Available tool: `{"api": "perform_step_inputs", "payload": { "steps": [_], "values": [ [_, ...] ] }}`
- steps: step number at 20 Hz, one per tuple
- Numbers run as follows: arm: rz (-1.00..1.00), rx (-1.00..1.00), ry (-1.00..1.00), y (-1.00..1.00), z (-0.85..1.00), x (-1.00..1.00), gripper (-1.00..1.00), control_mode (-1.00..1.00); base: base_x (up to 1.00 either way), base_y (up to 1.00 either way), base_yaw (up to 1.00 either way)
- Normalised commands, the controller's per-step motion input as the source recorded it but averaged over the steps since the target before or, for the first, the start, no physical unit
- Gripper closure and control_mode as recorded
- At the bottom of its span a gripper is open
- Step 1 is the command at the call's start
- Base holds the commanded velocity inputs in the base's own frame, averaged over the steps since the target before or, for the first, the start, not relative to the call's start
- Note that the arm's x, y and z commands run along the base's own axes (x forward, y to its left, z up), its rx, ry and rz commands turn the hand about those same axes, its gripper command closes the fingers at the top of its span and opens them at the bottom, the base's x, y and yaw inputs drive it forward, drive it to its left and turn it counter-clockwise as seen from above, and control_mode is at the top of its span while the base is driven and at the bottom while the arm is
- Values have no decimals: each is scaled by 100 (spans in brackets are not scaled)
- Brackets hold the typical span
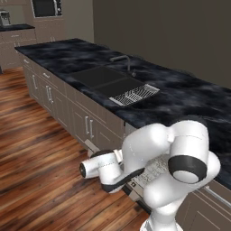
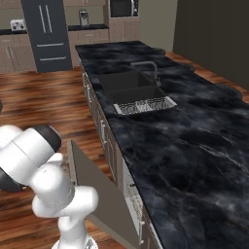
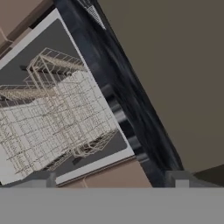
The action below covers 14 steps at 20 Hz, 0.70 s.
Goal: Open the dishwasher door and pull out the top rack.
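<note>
Claw: The gripper (image 3: 111, 177) stood spread wide with nothing between its two dark tips, which rose at the bottom corners of the hand view, clear of every surface.

Aim: The hand looked into the open dishwasher, tilted and off to one side of its cavity, with the machine's pale frame running round the wire baskets.

Top rack: The top rack (image 3: 61, 65), a shallow basket of thin grey wire, sat inside the tub above a second, denser basket; it appeared not yet drawn out, though the rolled view made its depth hard to judge.

Door: The dishwasher door (image 2: 99, 194) hung swung down and outward below the counter edge, its grey inner face turned up in the right base view, just beside the robot's white arm (image 2: 48, 185).

Counter edge: The edge of the black marble countertop (image 3: 127, 131) ran along one side of the opening in the hand view.

Counter: The black marble countertop (image 1: 180, 94) lay above the machine, with the dark sink basin (image 1: 101, 79), faucet (image 1: 122, 59) and flat wire drying tray (image 1: 134, 94) well apart from the work.

Step in hand: The door part looked done; the rack remained. A good approach would centre the open tips on the rack's front wire rim, not the lower basket, close on one bar only, and pull straight out along the runners without lifting.

Risk: A skewed pull could jam the rack in its tracks.
</note>
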Motion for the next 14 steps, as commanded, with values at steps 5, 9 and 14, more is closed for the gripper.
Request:
{"api": "perform_step_inputs", "payload": {
  "steps": [5, 9, 14],
  "values": [
    [0, 0, 0, -12, 20, 17, -100, -100, 0, 0, 0],
    [0, 0, 4, -1, 16, 25, -100, -100, 0, 0, 0],
    [0, 0, 8, -16, 2, 30, -100, -100, 0, 0, 0]
  ]
}}
